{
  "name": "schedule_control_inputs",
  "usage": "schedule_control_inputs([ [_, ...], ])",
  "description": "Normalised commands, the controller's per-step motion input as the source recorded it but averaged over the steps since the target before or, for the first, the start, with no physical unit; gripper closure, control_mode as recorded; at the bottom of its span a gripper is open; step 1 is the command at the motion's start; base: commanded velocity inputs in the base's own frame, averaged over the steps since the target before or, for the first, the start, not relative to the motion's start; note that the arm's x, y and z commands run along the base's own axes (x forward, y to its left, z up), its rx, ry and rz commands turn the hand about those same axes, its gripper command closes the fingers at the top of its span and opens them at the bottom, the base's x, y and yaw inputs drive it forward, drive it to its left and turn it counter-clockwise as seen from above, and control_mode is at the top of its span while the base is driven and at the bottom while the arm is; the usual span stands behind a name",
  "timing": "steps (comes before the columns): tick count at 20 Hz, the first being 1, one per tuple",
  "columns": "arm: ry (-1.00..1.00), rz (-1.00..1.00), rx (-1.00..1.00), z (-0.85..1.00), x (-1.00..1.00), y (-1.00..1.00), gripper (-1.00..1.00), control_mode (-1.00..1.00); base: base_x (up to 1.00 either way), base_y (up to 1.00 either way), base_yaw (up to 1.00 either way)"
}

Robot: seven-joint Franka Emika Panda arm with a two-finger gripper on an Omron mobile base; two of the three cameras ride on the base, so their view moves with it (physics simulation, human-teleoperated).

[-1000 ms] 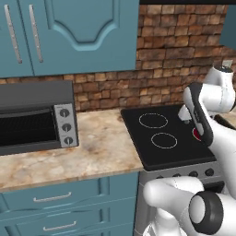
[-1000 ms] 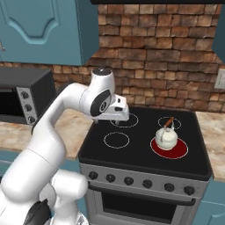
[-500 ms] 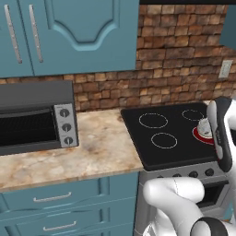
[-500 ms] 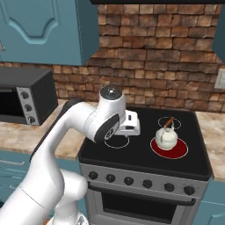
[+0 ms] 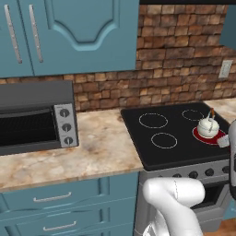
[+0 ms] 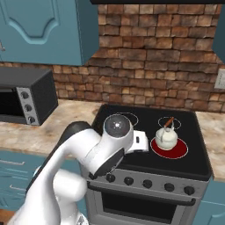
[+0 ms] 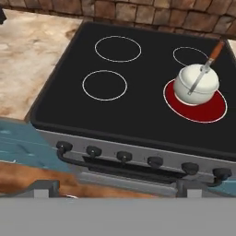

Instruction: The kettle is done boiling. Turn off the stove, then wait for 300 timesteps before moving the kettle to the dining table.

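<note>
The small white kettle (image 5: 208,126) (image 6: 166,137) (image 7: 198,83) stands on the front right burner (image 7: 199,110) of the black stove (image 5: 175,138) (image 6: 140,125) (image 7: 138,115); that ring glows red, the other three are thin white circles. A row of black knobs (image 7: 123,156) (image 6: 148,183) lines the steel front. My gripper (image 7: 116,189) is open, its fingertips (image 7: 45,186) set wide apart with nothing between them. It hangs over the stove's front edge, left of the kettle and not touching it. The hand (image 6: 140,141) shows beside my elbow. The dining table is out of view.
A grey toaster oven (image 5: 34,117) (image 6: 24,99) sits on the marbled counter (image 5: 92,150) left of the stove. Teal wall cabinets (image 5: 78,32) hang above a brick wall (image 6: 154,48). Teal drawers (image 5: 50,198) run below the counter.
My arm has swung down and forward, taking the hand from above the rear left burners to the stove's front edge. The kettle has not moved and its burner still glows red.
</note>
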Motion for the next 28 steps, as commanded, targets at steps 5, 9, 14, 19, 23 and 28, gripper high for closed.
schedule_control_inputs([
  [5,-0.17,0.03,-0.03,-0.14,-0.39,-0.18,-1.00,-1.00,0.00,0.00,0.00],
  [9,-0.12,0.04,-0.05,-0.29,-0.25,-0.13,-1.00,-1.00,0.00,0.00,0.00],
  [14,-0.06,0.03,-0.09,-0.38,-0.06,-0.09,-1.00,-1.00,0.00,0.00,0.00],
  [19,-0.08,0.01,-0.10,-0.39,-0.03,-0.06,-1.00,-1.00,0.00,0.00,0.00],
  [23,-0.17,0.00,-0.10,-0.27,-0.22,-0.17,-1.00,-1.00,0.00,0.00,0.00],
  [28,-0.15,0.01,-0.09,-0.26,-0.22,-0.10,-1.00,-1.00,0.00,0.00,0.00],
])
